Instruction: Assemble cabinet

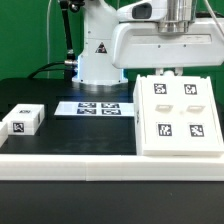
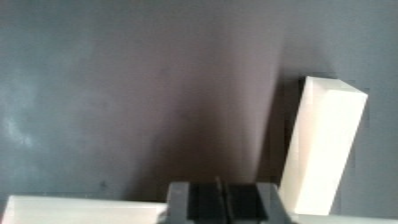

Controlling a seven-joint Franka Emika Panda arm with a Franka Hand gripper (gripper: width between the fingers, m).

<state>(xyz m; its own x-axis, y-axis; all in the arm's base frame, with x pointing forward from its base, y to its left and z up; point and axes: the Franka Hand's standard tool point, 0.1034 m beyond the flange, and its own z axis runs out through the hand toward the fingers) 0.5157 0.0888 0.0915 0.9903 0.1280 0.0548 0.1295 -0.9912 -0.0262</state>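
The cabinet point(image 1: 176, 116), a large white box with several square marker tags on its top face, lies at the exterior view's right on the black table. My gripper point(image 1: 167, 68) hangs just behind and above its far edge, and the cabinet hides the fingertips there. In the wrist view the gripper point(image 2: 226, 206) has its jaws together with nothing between them. A tall white edge point(image 2: 324, 140) stands close beside the fingers. Another white surface point(image 2: 80, 211) lies by them on the other side. I cannot tell which parts of the cabinet these are.
A small white tagged block point(image 1: 22, 120) sits at the exterior view's left. The marker board point(image 1: 100, 107) lies in front of the robot base point(image 1: 98, 60). A long white border rail point(image 1: 70, 160) runs across the table, with black tabletop still in front of it.
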